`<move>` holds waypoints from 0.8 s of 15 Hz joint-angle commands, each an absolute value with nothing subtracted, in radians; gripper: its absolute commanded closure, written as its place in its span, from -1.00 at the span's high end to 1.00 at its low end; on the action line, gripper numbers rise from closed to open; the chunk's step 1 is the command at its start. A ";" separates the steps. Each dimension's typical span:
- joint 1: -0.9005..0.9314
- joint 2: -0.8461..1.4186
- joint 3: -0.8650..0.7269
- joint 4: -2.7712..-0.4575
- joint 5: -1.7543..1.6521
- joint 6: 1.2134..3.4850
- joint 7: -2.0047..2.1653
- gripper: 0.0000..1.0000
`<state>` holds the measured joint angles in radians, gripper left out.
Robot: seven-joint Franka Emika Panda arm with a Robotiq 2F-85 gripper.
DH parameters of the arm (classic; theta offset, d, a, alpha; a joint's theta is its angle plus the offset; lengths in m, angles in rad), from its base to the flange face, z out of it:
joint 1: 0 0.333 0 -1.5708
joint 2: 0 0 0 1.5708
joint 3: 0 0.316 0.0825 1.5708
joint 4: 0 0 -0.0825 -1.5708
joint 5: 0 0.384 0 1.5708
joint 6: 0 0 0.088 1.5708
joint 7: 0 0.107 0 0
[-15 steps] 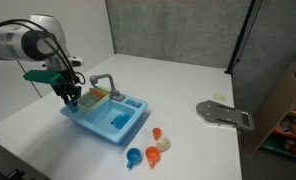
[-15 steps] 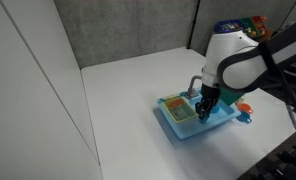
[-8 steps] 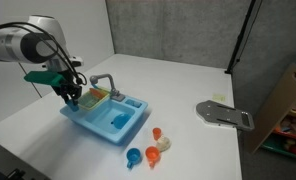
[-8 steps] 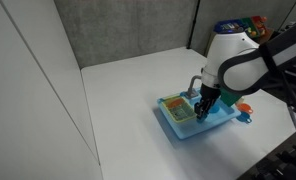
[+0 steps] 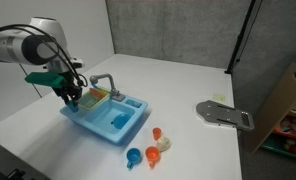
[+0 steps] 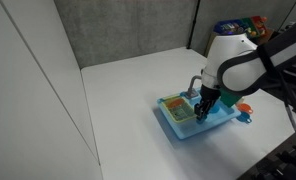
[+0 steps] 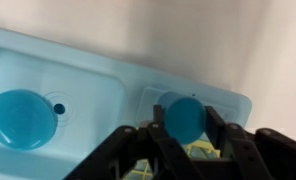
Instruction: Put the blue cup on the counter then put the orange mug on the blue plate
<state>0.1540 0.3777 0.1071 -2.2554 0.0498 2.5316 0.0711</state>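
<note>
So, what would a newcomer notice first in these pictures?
The light-blue sink on the white counter, with the arm bent over its end. In the wrist view the black fingers grip a blue cup at the sink, and a blue plate lies in the basin. A small orange mug stands on the counter beside the sink.

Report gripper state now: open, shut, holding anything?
Gripper: partly open, holding the blue cup between its fingers.
</note>
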 commanded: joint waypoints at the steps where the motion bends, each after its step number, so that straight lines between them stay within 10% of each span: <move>1: 0.135 0.385 0.123 -2.256 0.069 2.555 0.041 -0.63; 9: 0.133 0.410 0.125 -2.249 0.070 2.575 0.040 -0.57; 10: 0.133 0.410 0.125 -2.249 0.069 2.576 0.040 -0.01; 12: 0.133 0.410 0.126 -2.250 0.070 2.577 0.040 0.02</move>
<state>0.1537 0.4055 0.1085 -2.2550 0.0498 2.5663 0.0710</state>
